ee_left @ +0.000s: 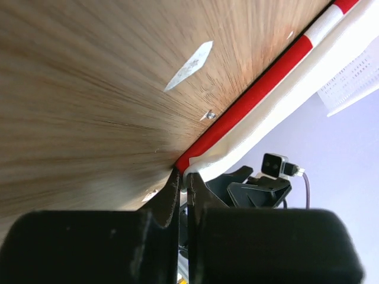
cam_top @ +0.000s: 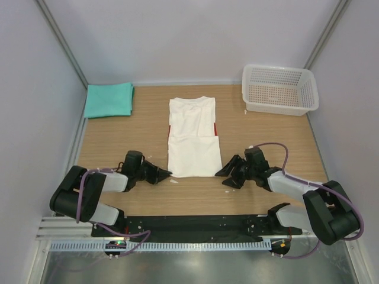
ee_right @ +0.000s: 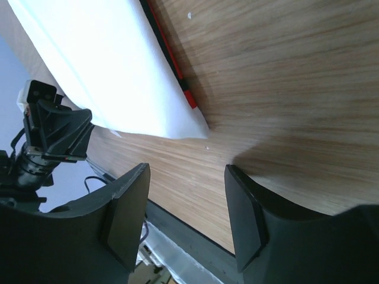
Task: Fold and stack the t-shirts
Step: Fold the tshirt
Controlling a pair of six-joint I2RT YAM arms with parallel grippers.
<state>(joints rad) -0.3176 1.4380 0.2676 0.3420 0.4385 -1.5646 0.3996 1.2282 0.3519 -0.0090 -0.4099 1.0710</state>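
The white t-shirt (cam_top: 192, 139) lies folded in a tall rectangle at the table's middle, with a red edge showing at its sides. My left gripper (cam_top: 166, 173) is at its near left corner. In the left wrist view that gripper (ee_left: 185, 177) is shut, with the corner of the white and red cloth (ee_left: 278, 112) pinched at its tips. My right gripper (cam_top: 224, 177) sits just off the near right corner. Seen from its wrist, the right gripper (ee_right: 186, 195) is open over bare wood, short of the shirt (ee_right: 112, 65). The teal-green t-shirt (cam_top: 108, 99) lies folded at the far left.
A white mesh basket (cam_top: 280, 89) stands at the far right corner. Small white scraps (cam_top: 174, 181) lie on the wood near the left gripper. Grey walls close in the table on three sides, and a black rail runs along the near edge.
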